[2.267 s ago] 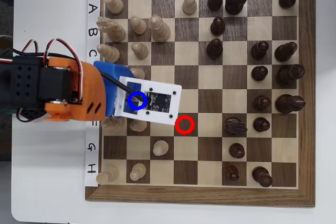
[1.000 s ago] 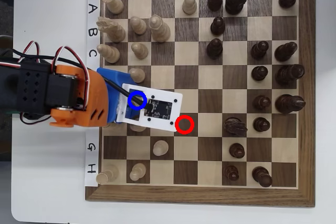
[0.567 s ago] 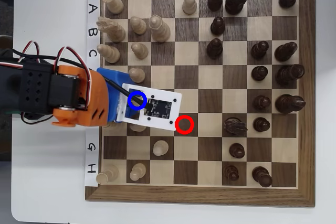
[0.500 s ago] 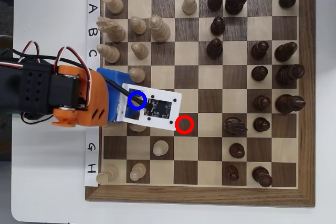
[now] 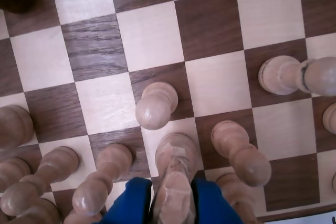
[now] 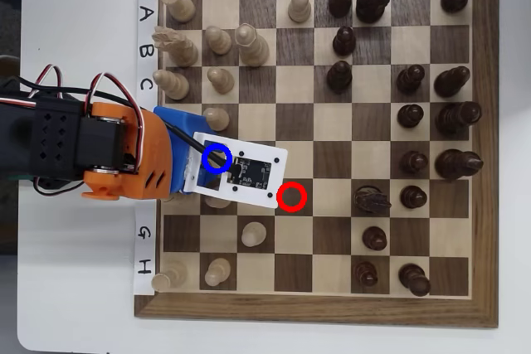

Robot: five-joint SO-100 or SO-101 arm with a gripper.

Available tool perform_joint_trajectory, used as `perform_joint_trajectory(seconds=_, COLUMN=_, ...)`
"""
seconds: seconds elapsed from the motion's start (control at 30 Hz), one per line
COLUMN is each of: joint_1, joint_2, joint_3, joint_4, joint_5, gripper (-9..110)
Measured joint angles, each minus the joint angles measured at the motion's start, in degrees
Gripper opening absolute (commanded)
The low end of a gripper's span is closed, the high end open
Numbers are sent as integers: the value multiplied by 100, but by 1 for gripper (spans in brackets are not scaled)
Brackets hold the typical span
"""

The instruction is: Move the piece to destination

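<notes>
The pincer [image 5: 172, 195] is pinching a pale piece [image 5: 173, 182] between its blue fingers [image 5: 128, 203], hanging right over the blue ring [image 6: 216, 158], probably lining up the drop.

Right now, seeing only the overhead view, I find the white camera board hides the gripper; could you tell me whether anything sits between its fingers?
Observer: Yes. In the wrist view a pale cream wooden piece stands between the fingers of the blue gripper, which appear to press on both its sides.
Operator: Thank you. Is anything crowding it?
Observer: A round-headed pale pawn stands just beyond it, apart from the fingers.
Operator: And to the sides?
Observer: More pale pawns flank it closely, one at the wrist view's left and one at its right.
</notes>
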Motion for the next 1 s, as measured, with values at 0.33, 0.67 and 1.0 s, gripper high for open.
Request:
perform_joint_trajectory(seconds=0.33, joint_1=0, joint_2=0, joint_3=0, joint_4=-149, joint_5=44, gripper=0)
perform_joint_trajectory(seconds=0.67, joint_1=0, joint_2=0, joint_3=0, joint_4=-149, joint_5=44, gripper=7)
perform_joint_trajectory(seconds=1.0, joint_1=-18, joint_2=0, joint_3=0, joint_4=-132, joint_5=44, gripper=22)
